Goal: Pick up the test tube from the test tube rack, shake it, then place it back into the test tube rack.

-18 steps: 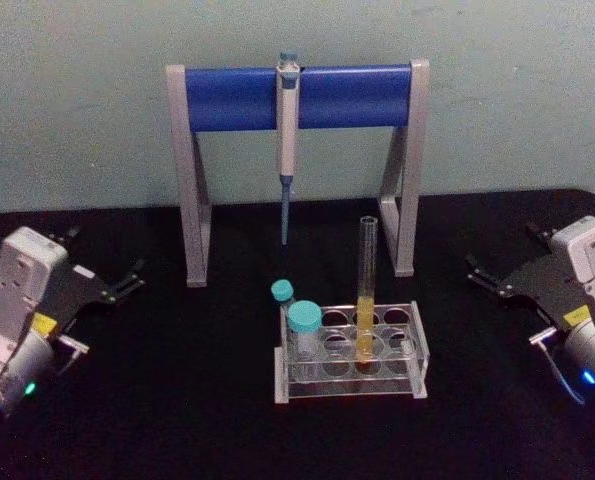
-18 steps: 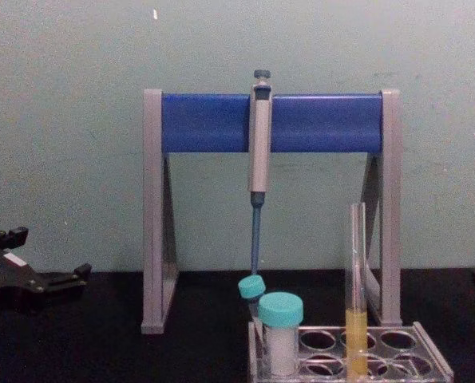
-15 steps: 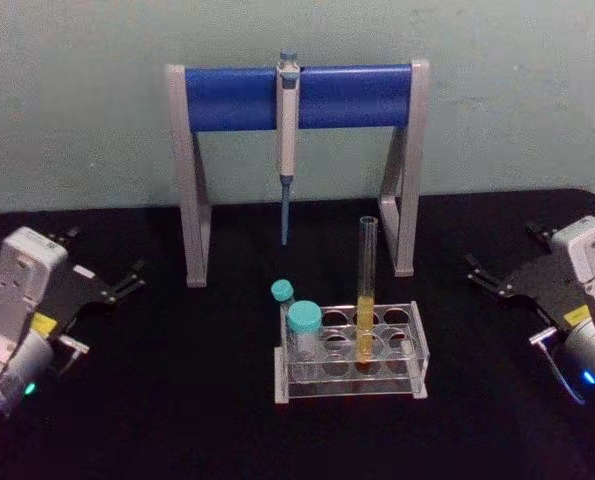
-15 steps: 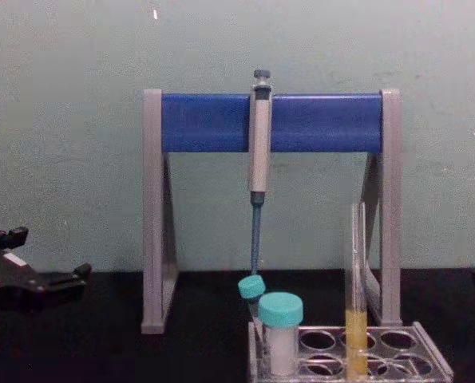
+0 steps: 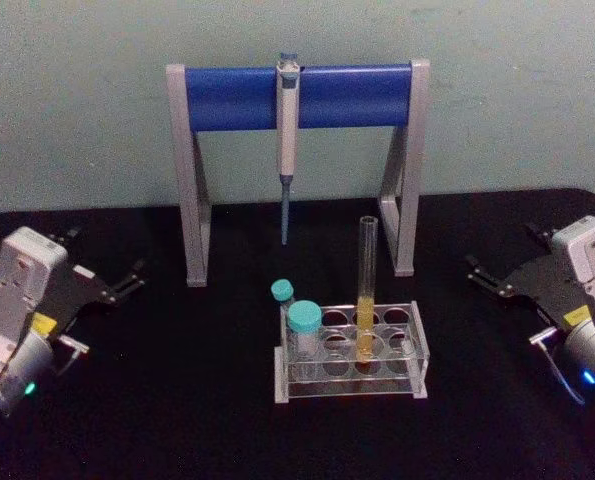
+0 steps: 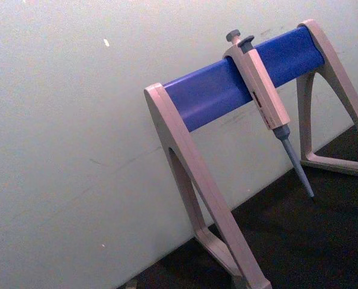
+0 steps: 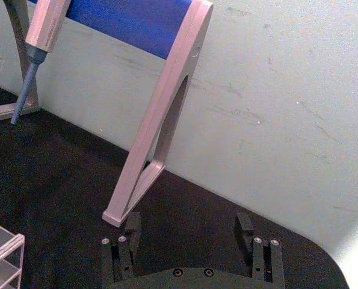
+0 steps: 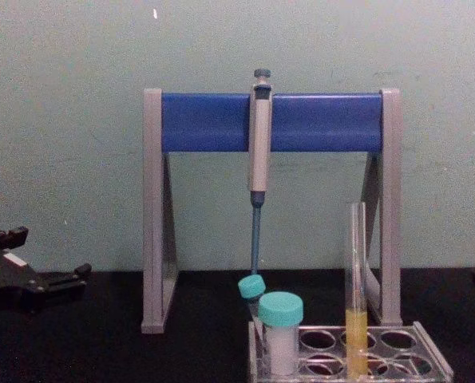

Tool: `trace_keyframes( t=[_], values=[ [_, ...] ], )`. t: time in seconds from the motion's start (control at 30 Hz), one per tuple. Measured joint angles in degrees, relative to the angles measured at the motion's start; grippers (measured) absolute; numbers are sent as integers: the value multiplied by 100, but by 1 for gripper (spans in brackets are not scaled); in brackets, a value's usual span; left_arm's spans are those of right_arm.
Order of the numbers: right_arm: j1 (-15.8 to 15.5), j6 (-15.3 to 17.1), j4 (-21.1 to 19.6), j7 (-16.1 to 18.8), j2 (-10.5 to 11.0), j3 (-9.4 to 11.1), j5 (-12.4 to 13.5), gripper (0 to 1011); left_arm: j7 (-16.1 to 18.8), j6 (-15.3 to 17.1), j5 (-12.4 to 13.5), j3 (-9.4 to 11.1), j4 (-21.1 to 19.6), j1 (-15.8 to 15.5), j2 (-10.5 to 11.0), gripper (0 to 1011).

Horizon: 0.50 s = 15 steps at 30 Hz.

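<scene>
1. While both arms are idling, tall clear glass test tube [image 5: 366, 285] with yellow-orange liquid is standing upright in low clear plastic test tube rack [image 5: 418, 345].
2. Right gripper [image 5: 474, 272], fingers apart, is sitting nearer, tube to its left; left gripper [image 5: 129, 282], fingers also apart, farther.

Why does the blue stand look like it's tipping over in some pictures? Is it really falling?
No. Left wrist view: the stand slants, most likely because that camera is tilted; right wrist view: it slants the other way. Head view and chest view: its legs stand upright on the table. Head view: the test tube rack catches light on its clear edges.
</scene>
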Motion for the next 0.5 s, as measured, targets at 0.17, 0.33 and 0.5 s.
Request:
trace_keyframes(
  t=[0.17,0.33,0.5],
  values=[
    [0,0,0,0,0,0,0,1000,0,0,0,0,0,0,0,1010],
    [0,0,0,0,0,0,0,1000,0,0,0,0,0,0,0,1009],
    [0,0,0,0,0,0,0,1000,0,0,0,0,0,0,0,1009]
  ],
)
